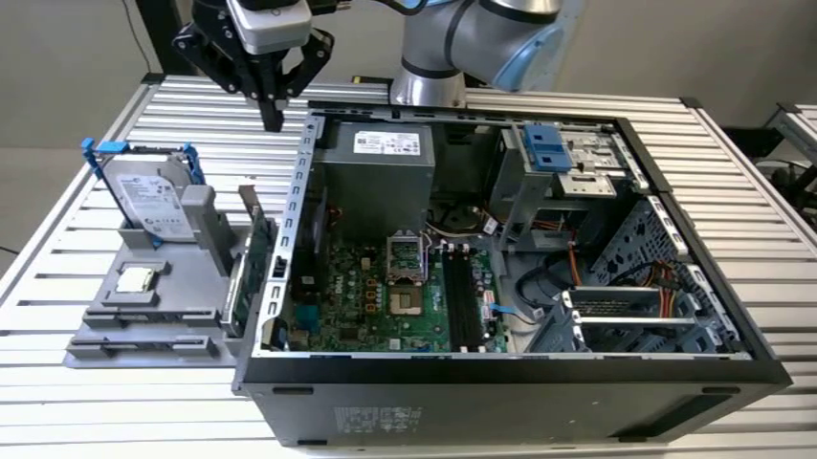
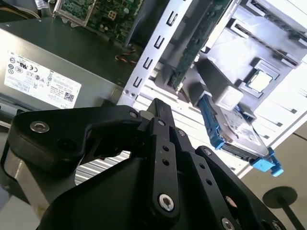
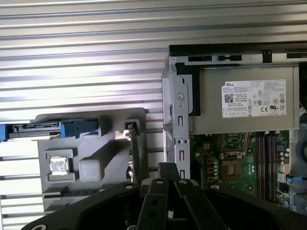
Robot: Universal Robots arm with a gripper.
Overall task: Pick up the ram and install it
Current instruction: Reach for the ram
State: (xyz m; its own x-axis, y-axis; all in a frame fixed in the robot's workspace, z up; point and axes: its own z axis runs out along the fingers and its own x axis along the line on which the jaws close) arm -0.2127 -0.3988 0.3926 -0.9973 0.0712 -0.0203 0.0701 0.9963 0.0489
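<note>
The gripper (image 1: 271, 120) is closed, its 2 fingers pressed tip to tip with nothing between them, as both wrist views show (image 3: 168, 168) (image 2: 156, 104). It hangs above the table (image 1: 77, 402), just outside the far corner of the case (image 1: 511, 378) on the exterior view's left, touching nothing.

The ram (image 1: 147, 316) is well apart from it. It stands on edge in a slot near the front of the grey tray (image 1: 96, 352), which lies on the table beside the case. On the same tray, a chip (image 1: 134, 279) lies behind the ram, a drive (image 1: 143, 196) stands in a blue frame behind the chip, and a green card (image 1: 262, 253) stands on the side next to the case.

Inside the open case, the board (image 1: 370, 287) lies flat, with black slots (image 1: 462, 296) running along it.
</note>
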